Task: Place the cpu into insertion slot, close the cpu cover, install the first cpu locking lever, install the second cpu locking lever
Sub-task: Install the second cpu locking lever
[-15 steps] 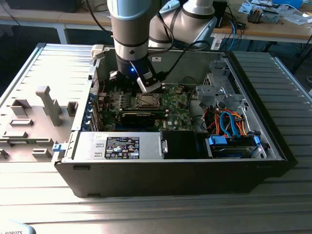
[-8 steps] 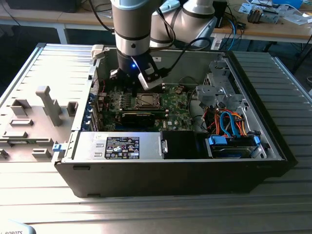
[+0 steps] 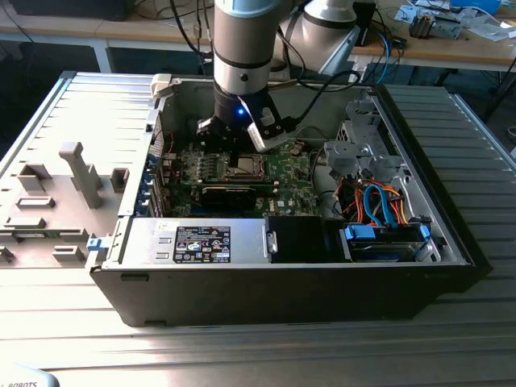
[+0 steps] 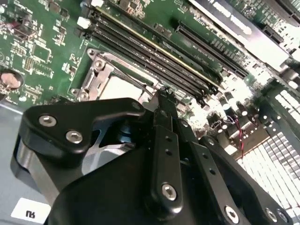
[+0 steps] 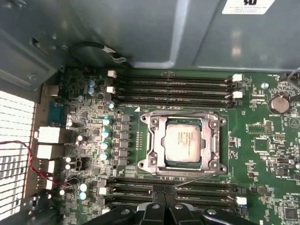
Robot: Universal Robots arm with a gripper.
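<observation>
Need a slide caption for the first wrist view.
Chip seated in its socket under the closed metal cover; gripper poised beside it.

Bright daylight across the ribbed desk (image 3: 72, 105) in the exterior view; dim inside the computer case (image 3: 282, 282). Blown-out glare at the vent grille (image 5: 14, 154). Blurred near the tool (image 4: 161, 101).
</observation>
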